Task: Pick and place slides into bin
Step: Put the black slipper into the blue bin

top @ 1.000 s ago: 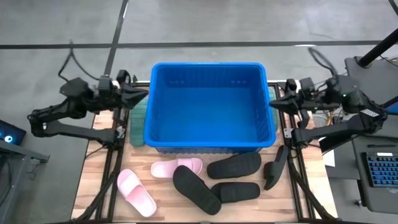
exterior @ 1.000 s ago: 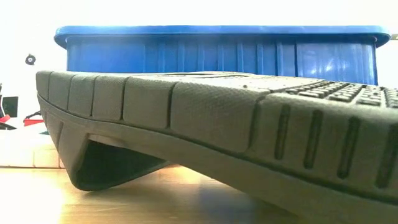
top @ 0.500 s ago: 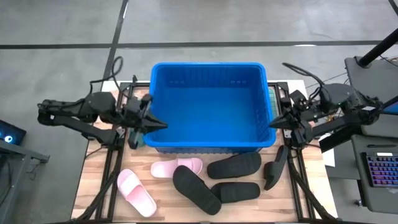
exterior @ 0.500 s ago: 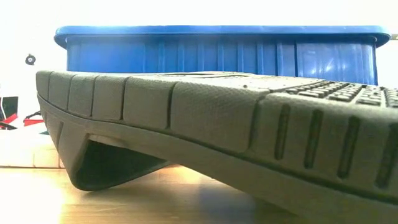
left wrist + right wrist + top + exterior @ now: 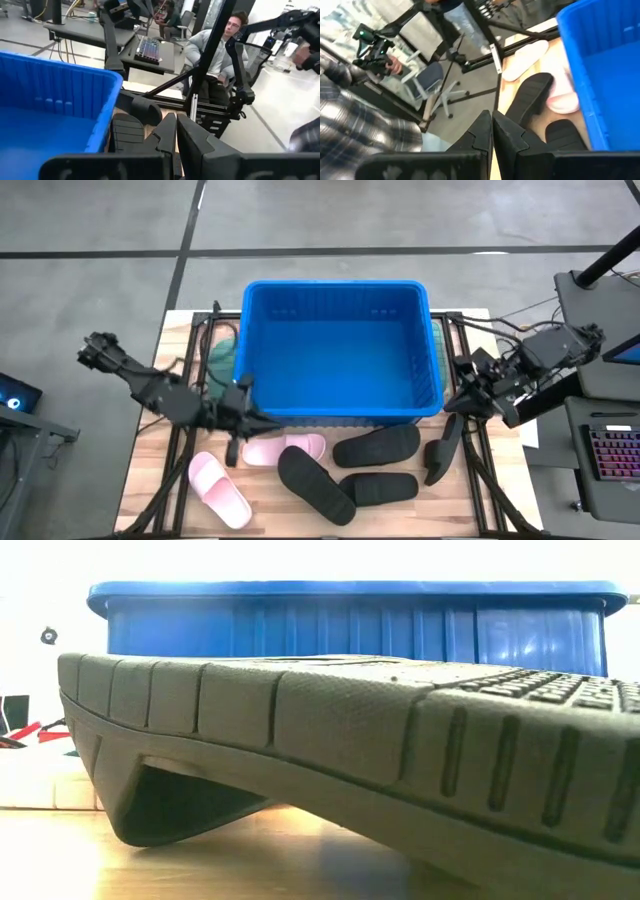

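Wooden desk (image 5: 150,480) carries the empty blue bin (image 5: 335,350), slides strewn before it; left hand (image 5: 262,420), fingers together, nears the pink slide (image 5: 285,449); right hand (image 5: 449,402), likewise together, hovers beside the bin.

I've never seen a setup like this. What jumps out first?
The big blue bin, empty, fills the far middle of the table. In front of it lie loose slides: two pink toward the left, four black toward the right. The shut left gripper hangs by the bin's near left corner, the shut right gripper by its near right.
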Robot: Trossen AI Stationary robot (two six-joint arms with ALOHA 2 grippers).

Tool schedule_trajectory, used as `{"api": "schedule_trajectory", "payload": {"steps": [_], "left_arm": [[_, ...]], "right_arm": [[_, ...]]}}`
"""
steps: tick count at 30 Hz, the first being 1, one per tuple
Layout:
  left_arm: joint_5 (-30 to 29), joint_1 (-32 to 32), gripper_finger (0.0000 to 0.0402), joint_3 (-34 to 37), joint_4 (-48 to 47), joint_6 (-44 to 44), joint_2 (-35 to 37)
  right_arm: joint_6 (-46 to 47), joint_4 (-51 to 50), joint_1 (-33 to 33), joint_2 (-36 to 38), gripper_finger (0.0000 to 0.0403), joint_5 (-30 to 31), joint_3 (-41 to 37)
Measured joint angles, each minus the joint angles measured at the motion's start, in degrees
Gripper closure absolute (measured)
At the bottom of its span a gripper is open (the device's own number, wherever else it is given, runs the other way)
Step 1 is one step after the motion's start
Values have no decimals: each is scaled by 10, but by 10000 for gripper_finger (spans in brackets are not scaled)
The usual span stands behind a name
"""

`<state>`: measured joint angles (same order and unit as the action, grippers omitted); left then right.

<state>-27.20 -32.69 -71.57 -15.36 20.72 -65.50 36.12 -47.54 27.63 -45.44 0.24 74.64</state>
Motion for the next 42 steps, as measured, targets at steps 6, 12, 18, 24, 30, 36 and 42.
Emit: {"api": "schedule_trajectory", "payload": {"steps": [6,12,18,24,30,36,42], "left_arm": [[-39,-29,402,-75,-1,-1,-104],[-47,-42,402,-143,-2,-1,-189],[-46,-73,402,-154,-11,-1,-223],[-46,-110,402,-154,-92,46,-228],[-47,-142,402,-152,-158,120,-230],[-47,-159,402,-149,-158,141,-247],[-45,-169,402,-149,-157,149,-275]], "right_arm": [[-5,-3,65,-12,394,-1,-6],[25,-2,148,-44,394,36,-25],[103,18,251,-95,394,172,-42],[130,79,322,-175,394,313,-38],[152,96,338,-281,394,322,-4],[199,89,338,-382,394,324,68],[202,87,338,-461,394,332,147]]}}
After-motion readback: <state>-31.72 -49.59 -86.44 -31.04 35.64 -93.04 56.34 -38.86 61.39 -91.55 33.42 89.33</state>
